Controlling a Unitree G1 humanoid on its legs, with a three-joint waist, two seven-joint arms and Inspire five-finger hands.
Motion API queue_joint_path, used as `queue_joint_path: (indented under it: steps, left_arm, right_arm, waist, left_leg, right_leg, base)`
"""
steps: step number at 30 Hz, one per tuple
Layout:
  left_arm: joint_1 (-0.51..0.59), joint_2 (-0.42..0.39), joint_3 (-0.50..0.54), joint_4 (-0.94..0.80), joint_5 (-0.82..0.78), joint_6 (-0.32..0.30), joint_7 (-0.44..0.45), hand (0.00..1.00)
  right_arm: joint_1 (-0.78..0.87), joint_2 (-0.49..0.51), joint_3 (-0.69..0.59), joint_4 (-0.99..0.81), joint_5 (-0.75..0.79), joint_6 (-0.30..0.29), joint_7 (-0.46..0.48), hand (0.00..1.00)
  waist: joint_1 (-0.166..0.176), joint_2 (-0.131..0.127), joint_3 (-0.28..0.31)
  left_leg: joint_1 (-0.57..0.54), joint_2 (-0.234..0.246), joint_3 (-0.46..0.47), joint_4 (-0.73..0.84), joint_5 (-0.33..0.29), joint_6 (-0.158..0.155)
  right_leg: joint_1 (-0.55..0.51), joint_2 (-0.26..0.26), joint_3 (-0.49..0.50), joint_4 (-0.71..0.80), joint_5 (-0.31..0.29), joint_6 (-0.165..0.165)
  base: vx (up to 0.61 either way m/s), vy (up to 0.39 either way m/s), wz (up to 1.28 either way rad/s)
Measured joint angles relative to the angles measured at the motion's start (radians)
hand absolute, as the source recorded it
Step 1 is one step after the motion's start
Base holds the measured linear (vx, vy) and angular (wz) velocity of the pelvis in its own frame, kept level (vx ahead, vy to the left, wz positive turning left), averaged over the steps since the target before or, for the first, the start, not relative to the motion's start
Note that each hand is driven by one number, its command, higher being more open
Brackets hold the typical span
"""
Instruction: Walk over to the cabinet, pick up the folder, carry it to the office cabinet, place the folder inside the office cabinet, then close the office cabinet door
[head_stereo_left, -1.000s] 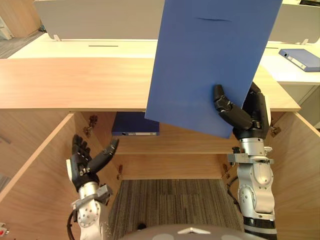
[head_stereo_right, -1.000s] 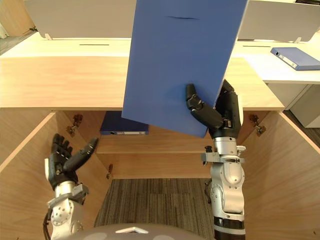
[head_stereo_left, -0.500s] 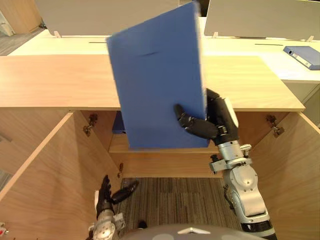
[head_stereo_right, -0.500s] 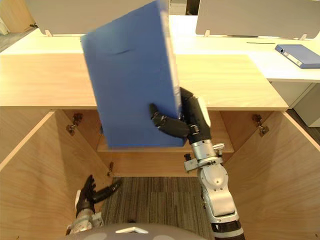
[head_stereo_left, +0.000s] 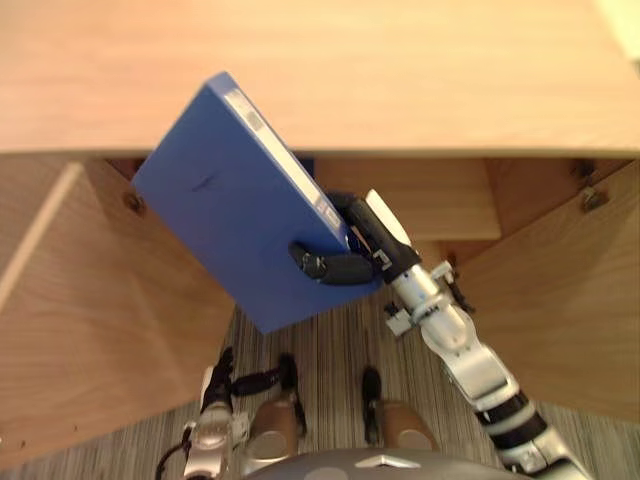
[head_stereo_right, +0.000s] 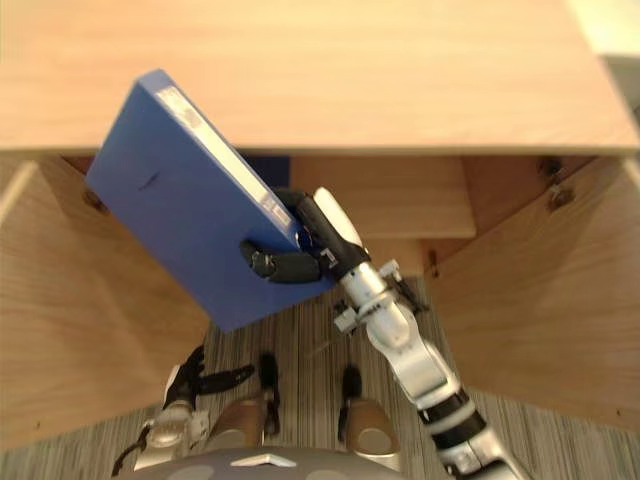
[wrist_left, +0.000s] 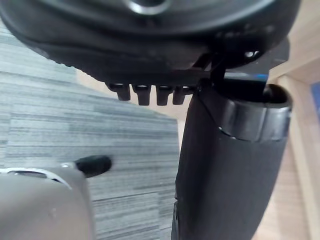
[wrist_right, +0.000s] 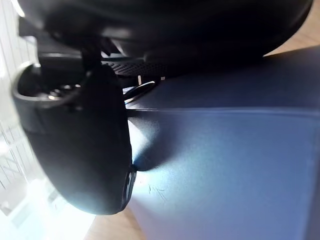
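Note:
My right hand is shut on a large blue folder, thumb across its front face and fingers behind the lower corner. The folder hangs tilted in front of the open wooden office cabinet, just below its top board, with the labelled spine turned up and to the right. The right wrist view has the thumb pressed on the folder's blue cover. My left hand hangs low over the carpet at the lower left, fingers straight and spread, holding nothing. Another blue folder lying on the shelf shows as a sliver behind the held one.
The cabinet's left door and right door both stand open toward me. A wide wooden top runs across above the opening. Grey striped carpet lies below, between the doors.
The view has tipped down toward the cabinet opening. My right hand has lowered the folder and tilted it left, from above the top board to in front of the opening. The left hand has dropped low.

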Motion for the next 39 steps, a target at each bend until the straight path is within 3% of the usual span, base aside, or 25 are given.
queue_joint_path:
  steps: [6,12,17,18,24,31,39]
  left_arm:
    - [-0.081,0.009,-0.002,-0.045,-0.029,-0.005,0.02,1.0]
    - [-0.122,-0.011,0.005,-0.173,-0.039,-0.009,0.029,1.0]
    - [-0.17,-0.044,0.005,-0.264,-0.045,-0.009,0.025,1.0]
    - [-0.181,-0.039,0.006,-0.285,-0.045,-0.009,0.024,1.0]
    - [-0.225,-0.036,0.036,-0.329,-0.077,-0.007,0.023,1.0]
    - [-0.232,-0.035,0.037,-0.362,-0.082,-0.007,0.019,1.0]
    - [-0.232,-0.042,0.036,-0.396,-0.087,-0.007,0.019,1.0]
  right_arm:
    - [-0.034,-0.046,0.023,0.014,-0.075,0.011,-0.05,0.0]
    - [-0.035,-0.084,0.028,-0.075,-0.108,0.016,-0.099,0.0]
    - [-0.041,-0.01,-0.069,-0.102,-0.087,0.016,-0.116,0.0]
    - [-0.042,0.021,-0.111,-0.101,-0.027,0.017,-0.118,0.0]
    - [-0.075,0.136,-0.266,-0.029,0.26,0.019,-0.172,0.0]
    - [-0.113,0.17,-0.4,0.04,0.57,0.017,-0.205,0.0]
    - [-0.249,0.181,-0.515,0.12,0.821,-0.028,-0.247,0.0]
  waist:
    - [0.017,0.021,0.09]
    - [0.032,0.041,0.108]
    - [0.049,0.04,0.126]
    - [0.053,0.035,0.136]
    - [0.065,0.029,0.167]
    - [0.073,0.027,0.172]
    - [0.079,0.026,0.173]
  left_leg:
    - [-0.272,0.037,-0.008,0.263,-0.079,0.002]
    - [-0.536,0.084,-0.031,0.51,-0.155,0.0]
    - [-0.692,0.094,-0.061,0.641,-0.189,0.005]
    - [-0.724,0.094,-0.064,0.664,-0.196,0.009]
    - [-0.81,0.099,-0.067,0.722,-0.204,0.005]
    - [-0.845,0.102,-0.077,0.735,-0.21,0.002]
    - [-0.87,0.101,-0.084,0.734,-0.209,0.002]
  right_leg:
    - [-0.287,0.0,0.015,0.282,-0.088,-0.011]
    - [-0.544,0.007,0.013,0.521,-0.165,-0.024]
    - [-0.685,0.002,0.003,0.654,-0.207,-0.025]
    - [-0.718,0.0,0.003,0.68,-0.217,-0.021]
    - [-0.806,-0.003,0.008,0.745,-0.231,-0.025]
    - [-0.837,-0.001,0.004,0.758,-0.238,-0.027]
    - [-0.855,-0.001,-0.003,0.752,-0.238,-0.027]
  base:
    - [-0.17,-0.025,-0.05]
    - [-0.15,-0.032,-0.03]
    - [-0.06,0.005,0.07]
    - [-0.05,0.004,0.08]
    - [-0.02,0.005,0.01]
    - [0.01,0.028,0.0]
    - [0.02,0.059,0.01]
